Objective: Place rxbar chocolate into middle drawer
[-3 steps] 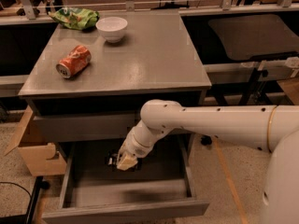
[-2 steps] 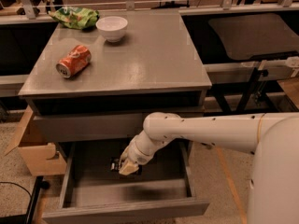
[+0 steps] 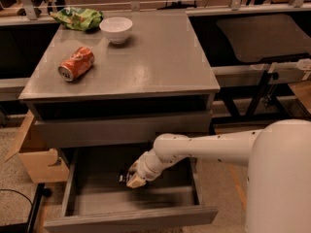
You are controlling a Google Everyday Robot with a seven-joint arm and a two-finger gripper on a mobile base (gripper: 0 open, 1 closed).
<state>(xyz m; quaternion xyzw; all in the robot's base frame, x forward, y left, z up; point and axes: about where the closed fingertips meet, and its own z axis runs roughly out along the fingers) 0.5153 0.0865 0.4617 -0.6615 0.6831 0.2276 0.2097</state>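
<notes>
One gripper (image 3: 130,179) low inside the open middle drawer (image 3: 97,203).
It pinches the rxbar chocolate (image 3: 123,177), a small dark wrapper with pale marks, over the grey floor.

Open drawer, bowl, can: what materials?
Drawer: looks like grey painted sheet metal, matte, with thin flat walls. Bowl: white and smooth, probably ceramic or plastic; cannot tell which. Can: thin metal, likely aluminium, with orange print and a shiny end rim, lying on its side. The gripper is inside the drawer.
</notes>
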